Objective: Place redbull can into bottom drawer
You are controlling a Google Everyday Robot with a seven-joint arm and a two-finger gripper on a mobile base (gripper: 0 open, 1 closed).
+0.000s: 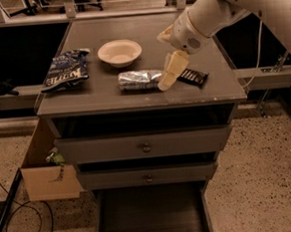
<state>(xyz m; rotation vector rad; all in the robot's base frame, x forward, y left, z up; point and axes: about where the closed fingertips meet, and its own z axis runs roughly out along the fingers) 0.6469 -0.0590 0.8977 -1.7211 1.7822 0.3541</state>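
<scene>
The chip bag [65,69] by the counter's [134,98] left edge bears white lettering, seemingly "KETTLE"; nothing else reads. The gripper [166,80] hangs near the front edge.

Cream-coloured gripper [166,81] hangs at right end of slim silver-and-blue metal redbull can [139,79], lying sideways on grey cabinet top [96,94], dark flat candy bar [194,76] just beyond. Wide grey bottom drawer [152,213] stands open below.

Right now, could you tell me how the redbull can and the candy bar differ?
The redbull can is a shiny silver cylinder; the candy bar is flat and dark. The can lies left of the gripper, the candy bar right of it, partly hidden by it. Both rest on the cabinet top.
</scene>
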